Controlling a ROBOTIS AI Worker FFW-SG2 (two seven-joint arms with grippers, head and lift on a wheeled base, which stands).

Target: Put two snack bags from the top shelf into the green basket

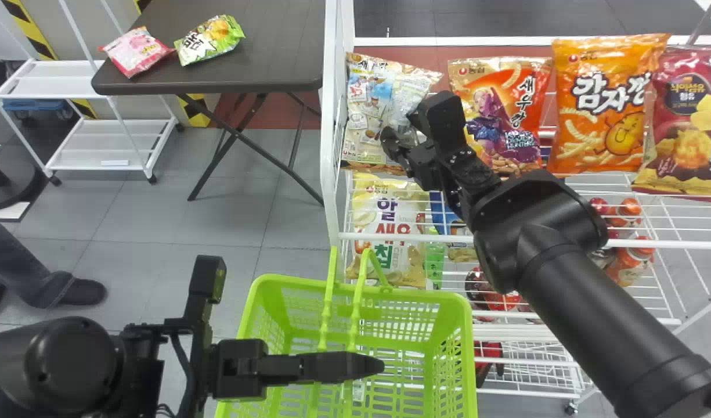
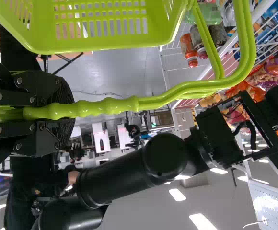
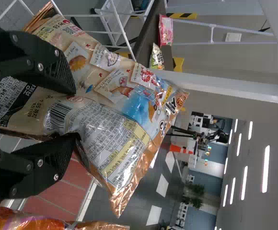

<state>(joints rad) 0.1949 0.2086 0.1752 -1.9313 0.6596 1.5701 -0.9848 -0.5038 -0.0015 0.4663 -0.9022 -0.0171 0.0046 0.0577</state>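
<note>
Evidently the right claw [image 1: 400,129], the nearer one, meets the upright beige snack bag [image 1: 367,110] by the top shelf's [image 1: 668,243] left edge, though I can't tell whether it's clamped, while the left claw [image 2: 72,113] grips the basket handle [image 2: 108,105].

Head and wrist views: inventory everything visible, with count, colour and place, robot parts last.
Top-shelf snack bags: four, side by side: beige, orange-red, orange, dark red
Cream snack bag: one, lower level, left end
Blue packet: one, beside it
Bottles: several, orange and red, lower level
Wire rack: one, white, beyond the basket
Basket: one, green, two handles, before the rack
Table: one, dark, left of the rack
Small bags: two, on the table: pink, green
Shelved cart: one, white, far left
Left gripper: one, black, closed on the basket handles
Right gripper: one, black, at the beige bag
</note>
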